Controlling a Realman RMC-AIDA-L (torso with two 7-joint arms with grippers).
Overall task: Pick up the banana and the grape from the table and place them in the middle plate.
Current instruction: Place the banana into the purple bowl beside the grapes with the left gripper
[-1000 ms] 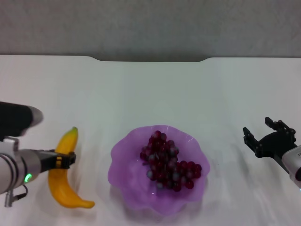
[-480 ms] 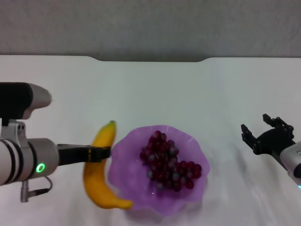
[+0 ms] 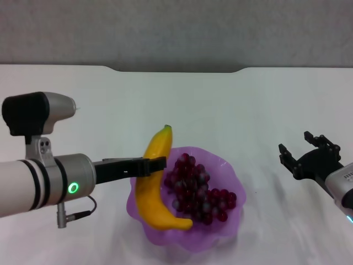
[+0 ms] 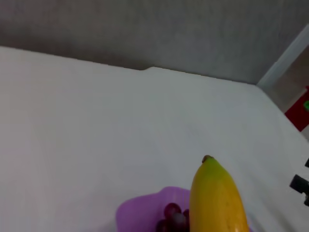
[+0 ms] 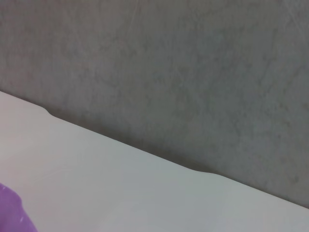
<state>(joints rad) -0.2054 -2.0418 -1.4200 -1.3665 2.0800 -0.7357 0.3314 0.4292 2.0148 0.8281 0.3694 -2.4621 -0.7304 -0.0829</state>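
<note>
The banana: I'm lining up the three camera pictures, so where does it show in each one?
Head view: the banana is left of centre, held by the left end effector over the middle plate's left rim.
Left wrist view: the banana fills the lower right, tip up.
Right wrist view: not in it.
Shared landmark: the purple middle plate, a sliver in the right wrist view.

A grey wall [image 3: 176, 30] stands behind, with a red object [image 4: 298, 112] beside it.
</note>
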